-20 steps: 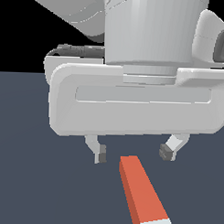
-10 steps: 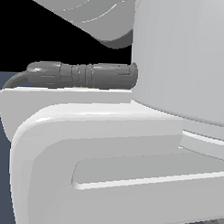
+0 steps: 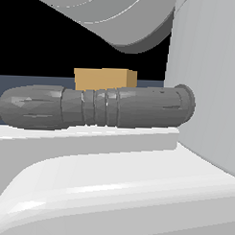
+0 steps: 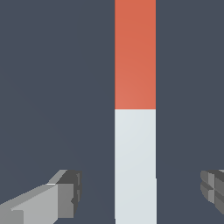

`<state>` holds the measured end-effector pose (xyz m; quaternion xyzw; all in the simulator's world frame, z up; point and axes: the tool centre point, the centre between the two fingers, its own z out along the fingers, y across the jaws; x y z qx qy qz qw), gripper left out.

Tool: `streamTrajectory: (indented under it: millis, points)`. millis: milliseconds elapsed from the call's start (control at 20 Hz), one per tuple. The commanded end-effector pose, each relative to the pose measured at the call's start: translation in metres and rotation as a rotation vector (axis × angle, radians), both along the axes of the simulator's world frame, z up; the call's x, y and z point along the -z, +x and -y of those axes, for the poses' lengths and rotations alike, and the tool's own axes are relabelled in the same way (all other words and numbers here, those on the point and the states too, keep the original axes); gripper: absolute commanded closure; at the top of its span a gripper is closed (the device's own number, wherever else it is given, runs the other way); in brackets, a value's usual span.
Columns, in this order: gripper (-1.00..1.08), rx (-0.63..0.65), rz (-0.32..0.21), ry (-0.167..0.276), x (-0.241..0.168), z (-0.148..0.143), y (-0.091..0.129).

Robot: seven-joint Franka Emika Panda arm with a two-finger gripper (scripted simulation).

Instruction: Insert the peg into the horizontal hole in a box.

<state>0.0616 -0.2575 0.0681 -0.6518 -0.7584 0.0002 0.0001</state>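
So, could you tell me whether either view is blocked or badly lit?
Exterior view: the arm's pale body fills most of the frame, with only the box top showing behind a grey cable plug. Wrist view: evenly lit, sharp, the peg unobstructed between the open gripper fingers.

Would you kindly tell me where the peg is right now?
In the wrist view, the peg lies on the dark floor between the open gripper's fingers, untouched.

A flat dark slate-blue desk (image 4: 52, 87) filled the wrist view, plain and unmarked. In the exterior view only a thin strip of it (image 3: 34, 81) showed on either side of the box, beneath a black background (image 3: 40, 44).
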Motion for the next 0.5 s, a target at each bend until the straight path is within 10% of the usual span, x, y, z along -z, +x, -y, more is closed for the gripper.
streamTrajectory:
  millis: [0,450]
  points:
    - [-0.92,-0.001,0.0,0.0,0.0,0.001,0.001]
    - [-0.92,-0.001,0.0,0.0,0.024,0.0,0.0]
